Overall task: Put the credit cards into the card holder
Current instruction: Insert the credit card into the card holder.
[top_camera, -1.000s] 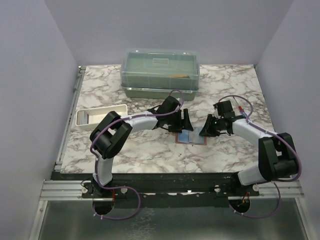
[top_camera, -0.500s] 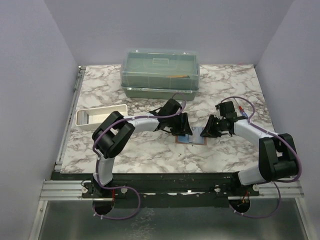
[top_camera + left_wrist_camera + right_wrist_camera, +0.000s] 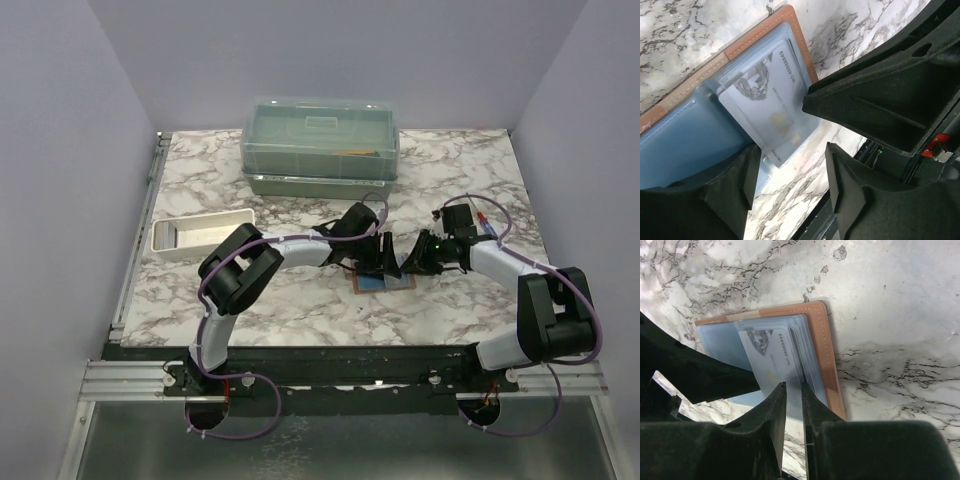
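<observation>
**Item:** brown leather-look folding card holder [image 3: 799, 40] with bluish-grey pockets inside. It is laid open and flat on the white-and-grey marbled table [image 3: 300, 300], between the tools of the two arms.

**Item:** pale printed plastic credit card [image 3: 765, 100]. One end is lodged under a translucent pocket beside the stitched brown border. The other end is left protruding. No other cards can be made out.

**Item:** left gripper [image 3: 792, 155]. The jaws are held apart, with the card's free end lying in the gap. Contact cannot be confirmed.

**Item:** right gripper [image 3: 792, 400]. The jaws are drawn almost together over the pocket stack. Whether anything is pinched cannot be told.

**Relation noted:** the card's long axis is lined up from the left gripper's gap into the pocket. The left arm is therefore judged nearer the free end, and a push along that axis is expected to be needed.
</observation>
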Robot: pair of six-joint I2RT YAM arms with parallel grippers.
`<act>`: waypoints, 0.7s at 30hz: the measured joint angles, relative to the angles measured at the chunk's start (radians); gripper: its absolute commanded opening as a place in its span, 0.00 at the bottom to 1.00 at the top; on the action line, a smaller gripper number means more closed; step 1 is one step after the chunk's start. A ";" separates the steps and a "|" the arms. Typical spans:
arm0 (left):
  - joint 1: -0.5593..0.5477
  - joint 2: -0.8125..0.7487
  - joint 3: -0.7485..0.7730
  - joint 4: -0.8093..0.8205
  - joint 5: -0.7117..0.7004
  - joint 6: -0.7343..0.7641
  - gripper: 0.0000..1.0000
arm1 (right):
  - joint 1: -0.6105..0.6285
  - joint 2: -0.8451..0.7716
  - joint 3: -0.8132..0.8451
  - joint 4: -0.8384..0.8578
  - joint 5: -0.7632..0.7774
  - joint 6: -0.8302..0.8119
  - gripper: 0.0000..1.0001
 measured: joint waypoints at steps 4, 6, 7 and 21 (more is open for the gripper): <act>0.002 0.000 -0.002 0.010 0.005 -0.006 0.66 | -0.004 -0.011 0.000 -0.009 0.010 0.000 0.28; 0.012 -0.003 -0.008 0.019 0.006 -0.005 0.68 | -0.005 -0.026 0.000 -0.024 0.016 -0.001 0.30; 0.017 -0.007 -0.014 0.020 0.007 -0.004 0.68 | -0.008 -0.034 0.000 -0.028 0.018 0.000 0.32; 0.231 -0.438 -0.105 -0.291 0.023 0.191 0.89 | -0.010 -0.094 0.006 -0.041 -0.003 -0.070 0.53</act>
